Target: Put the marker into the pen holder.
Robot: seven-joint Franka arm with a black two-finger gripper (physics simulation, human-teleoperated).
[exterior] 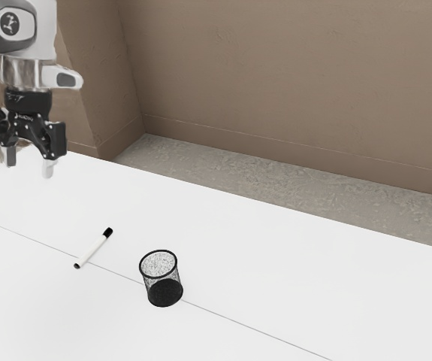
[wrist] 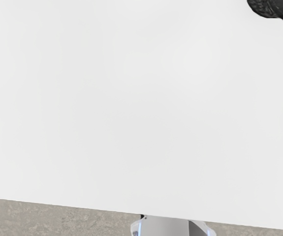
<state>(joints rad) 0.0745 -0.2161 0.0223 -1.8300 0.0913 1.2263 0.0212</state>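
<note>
White and smooth-topped, the broad table (exterior: pixel 276 256) carries both objects of the task. A slim marker with a white barrel and black cap (exterior: pixel 94 248) lies on its side on the tabletop, outside the pen holder, its plain end crossing a thin dark seam (exterior: pixel 238 323). Near it, toward the exterior view's right, stands the upright, round pen holder of black mesh (exterior: pixel 164 291), its open mouth facing up and its base over the same seam. The black two-finger gripper (exterior: pixel 29 162) hangs above the table's far edge at the exterior view's left, well apart from both, its fingers spread with nothing between them. In the wrist view, the cut-off dark mesh is probably the holder.
</note>
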